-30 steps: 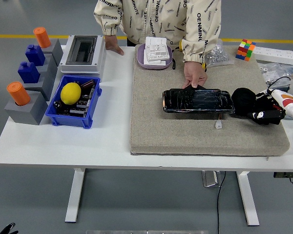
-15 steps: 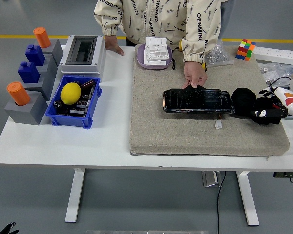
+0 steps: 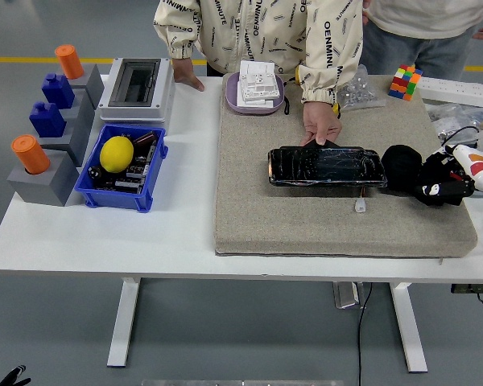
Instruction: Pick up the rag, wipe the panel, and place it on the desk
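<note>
1. One right hand [image 3: 444, 186] has its fingers clamped on the black rag [image 3: 401, 166], just right of the panel [image 3: 326, 166].
2. Wiping and placing on the desk [image 3: 177, 201] remain.
3. A person's hand [image 3: 321, 123] steadies the panel's far edge.

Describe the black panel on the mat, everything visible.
The panel is a long, glossy black slab with rounded corners, its surface reflecting light. It lies flat on the grey mat, long side across the picture. A person's hand rests on its far edge; the black rag sits at its right end.

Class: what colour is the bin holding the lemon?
Blue: the bin shows best in the head view.
</note>
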Controlling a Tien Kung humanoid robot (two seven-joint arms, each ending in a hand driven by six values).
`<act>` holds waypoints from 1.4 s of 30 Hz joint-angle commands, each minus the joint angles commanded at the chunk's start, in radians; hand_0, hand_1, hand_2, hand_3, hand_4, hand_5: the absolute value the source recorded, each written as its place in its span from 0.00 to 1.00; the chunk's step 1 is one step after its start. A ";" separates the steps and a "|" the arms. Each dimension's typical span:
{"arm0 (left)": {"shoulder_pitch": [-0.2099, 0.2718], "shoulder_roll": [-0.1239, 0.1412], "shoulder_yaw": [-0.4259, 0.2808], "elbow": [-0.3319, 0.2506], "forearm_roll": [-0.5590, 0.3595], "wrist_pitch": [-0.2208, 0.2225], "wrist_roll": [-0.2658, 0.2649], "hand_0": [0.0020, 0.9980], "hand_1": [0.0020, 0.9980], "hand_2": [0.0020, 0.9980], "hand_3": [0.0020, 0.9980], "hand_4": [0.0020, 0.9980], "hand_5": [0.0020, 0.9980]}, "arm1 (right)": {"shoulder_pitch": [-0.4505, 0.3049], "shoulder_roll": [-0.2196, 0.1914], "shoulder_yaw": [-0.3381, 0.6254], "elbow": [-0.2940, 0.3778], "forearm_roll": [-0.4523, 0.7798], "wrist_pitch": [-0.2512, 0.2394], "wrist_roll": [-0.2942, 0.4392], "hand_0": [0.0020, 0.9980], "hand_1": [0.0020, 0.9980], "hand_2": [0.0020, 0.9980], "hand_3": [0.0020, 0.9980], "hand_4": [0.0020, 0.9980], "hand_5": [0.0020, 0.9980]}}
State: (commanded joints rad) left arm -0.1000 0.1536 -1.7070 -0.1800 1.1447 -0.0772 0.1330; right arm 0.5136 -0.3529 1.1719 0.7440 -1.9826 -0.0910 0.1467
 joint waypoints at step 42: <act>0.004 0.001 -0.004 0.000 0.005 0.000 -0.001 0.73 0.72 0.77 0.63 0.69 0.58 | -0.010 -0.003 0.015 -0.006 -0.024 0.015 -0.019 0.53 0.57 0.66 0.58 1.00 0.24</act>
State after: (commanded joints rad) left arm -0.0957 0.1544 -1.7110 -0.1800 1.1492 -0.0775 0.1323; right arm 0.5035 -0.3561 1.1867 0.7378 -2.0062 -0.0764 0.1277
